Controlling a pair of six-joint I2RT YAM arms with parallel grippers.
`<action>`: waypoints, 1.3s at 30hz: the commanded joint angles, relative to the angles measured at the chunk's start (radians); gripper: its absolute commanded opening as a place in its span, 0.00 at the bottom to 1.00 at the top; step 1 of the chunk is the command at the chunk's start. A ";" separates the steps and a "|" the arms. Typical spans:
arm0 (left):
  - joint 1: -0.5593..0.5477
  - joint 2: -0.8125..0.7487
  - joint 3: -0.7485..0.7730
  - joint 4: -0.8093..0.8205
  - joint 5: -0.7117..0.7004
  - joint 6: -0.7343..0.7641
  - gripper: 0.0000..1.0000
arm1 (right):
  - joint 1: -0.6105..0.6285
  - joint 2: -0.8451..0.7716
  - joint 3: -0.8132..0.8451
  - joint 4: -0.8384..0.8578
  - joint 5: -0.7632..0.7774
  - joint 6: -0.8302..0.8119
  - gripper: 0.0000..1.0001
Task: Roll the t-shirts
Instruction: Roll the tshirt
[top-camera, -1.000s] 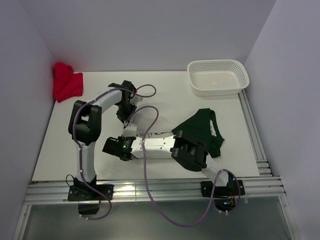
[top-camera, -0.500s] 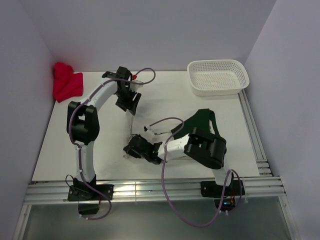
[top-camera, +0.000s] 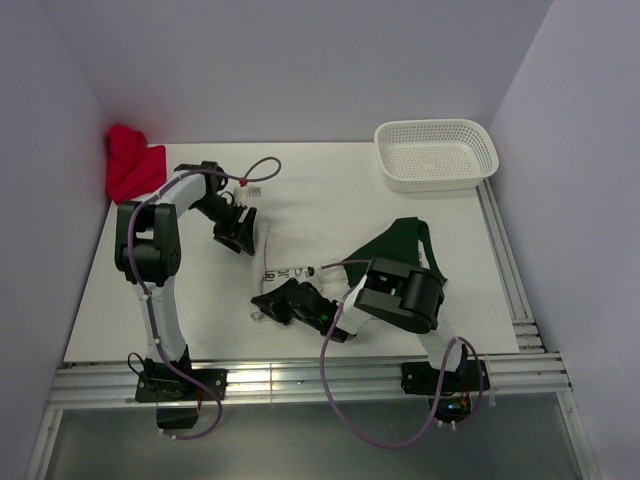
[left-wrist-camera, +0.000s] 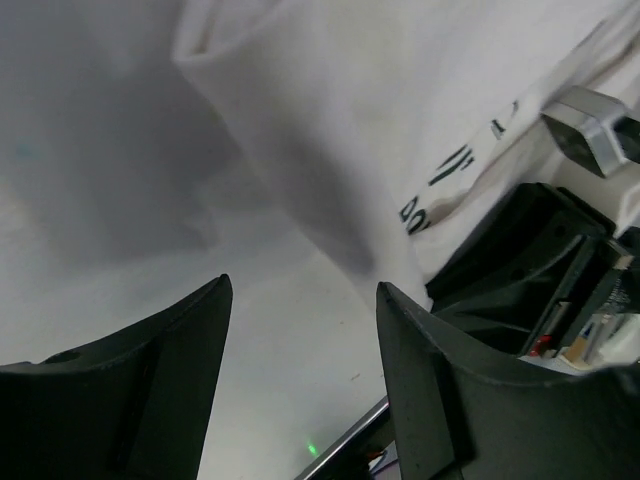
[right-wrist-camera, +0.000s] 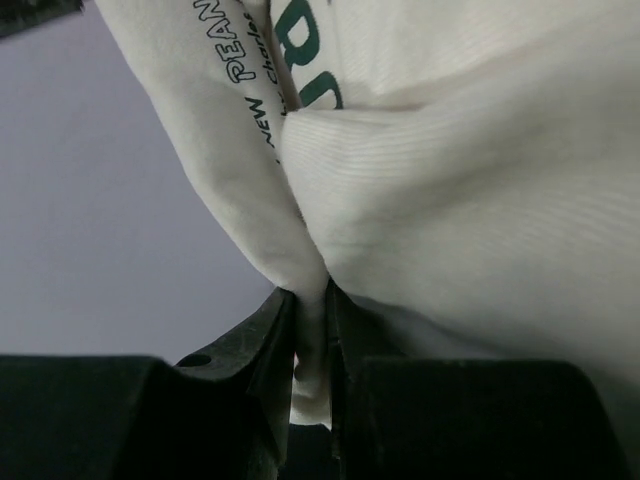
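Pinched tight in right gripper (right-wrist-camera: 310, 330): a fold of white shirt (top-camera: 272, 262), mid-table. Left gripper (left-wrist-camera: 300, 330) agape, empty, just beside its far end. Take that end squarely, then turn both ends together (to avoid a skewed roll). Counted: two shirts, green shirt (top-camera: 405, 250) to the right; one basket (top-camera: 440, 183); one red cloth (top-camera: 133, 165).

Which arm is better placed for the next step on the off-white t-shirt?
Right. The right gripper is shut on a fold of the off-white t-shirt, so it can probably roll at once; the left gripper is open beside the cloth, holding nothing.
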 joint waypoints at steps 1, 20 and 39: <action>-0.013 -0.039 -0.056 0.066 0.175 0.050 0.65 | 0.001 0.055 -0.040 0.056 -0.043 0.063 0.01; -0.087 0.014 -0.093 0.241 -0.077 -0.196 0.26 | 0.001 -0.021 -0.031 -0.134 -0.003 0.013 0.07; -0.242 0.007 -0.049 0.188 -0.466 -0.183 0.20 | 0.078 -0.189 0.519 -1.260 0.345 -0.282 0.51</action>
